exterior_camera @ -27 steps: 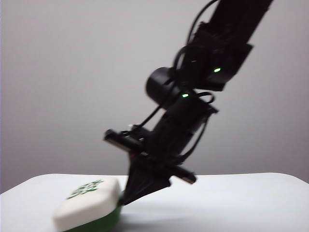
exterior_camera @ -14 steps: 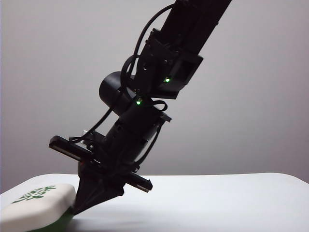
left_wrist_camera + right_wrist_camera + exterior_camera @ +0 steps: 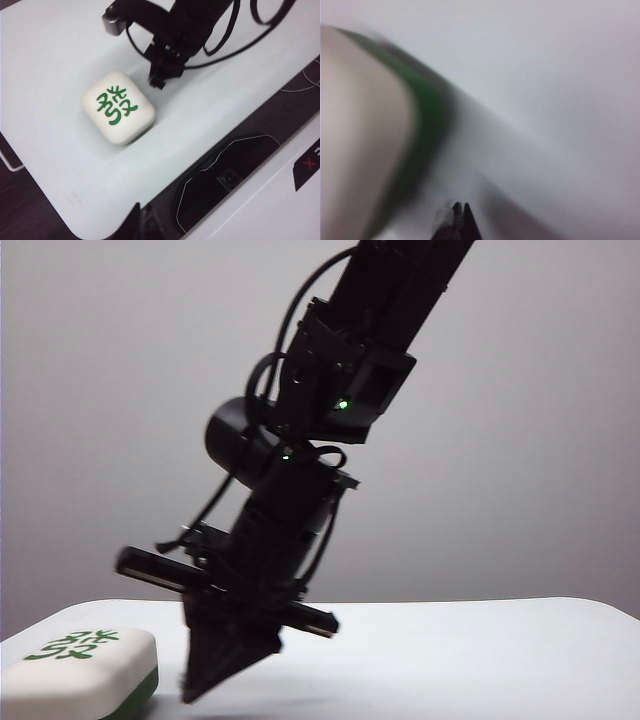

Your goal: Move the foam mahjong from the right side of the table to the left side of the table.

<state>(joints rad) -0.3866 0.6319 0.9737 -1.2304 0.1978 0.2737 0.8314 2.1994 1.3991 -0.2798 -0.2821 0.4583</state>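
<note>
A plain white worktop [image 3: 480,660] with rounded corners fills the lower part of the exterior view, set against a bare, uniformly grey wall [image 3: 110,420]. The foam mahjong [image 3: 80,672] lies flat at the far left end of the worktop, its cream-white upper part uppermost, the green character on its top face legible and the dark green base layer visible along its lower edge. The right arm descends steeply from the upper right and reaches across to the left; two small green indicator lights glow on its black body. The right end effector [image 3: 200,687] points down at the worktop just beside the tile, apart from it, with its fingers pressed together into a single narrow tip and holding nothing. In the right wrist view, which is heavily blurred, the closed fingertips [image 3: 457,220] appear as a dark wedge near the tile's green-edged side [image 3: 420,150] above pale worktop. The left wrist view looks down on the same scene from above: the tile [image 3: 118,107] rests on the worktop [image 3: 60,50] near its edge, with the right end effector [image 3: 159,80] close to one corner. Beyond that edge lie a dark floor or base and a white panel with a black inset [image 3: 225,185]. Of the left end effector only a dark sliver [image 3: 137,222] shows at the frame edge; it is closed and holding nothing.
</note>
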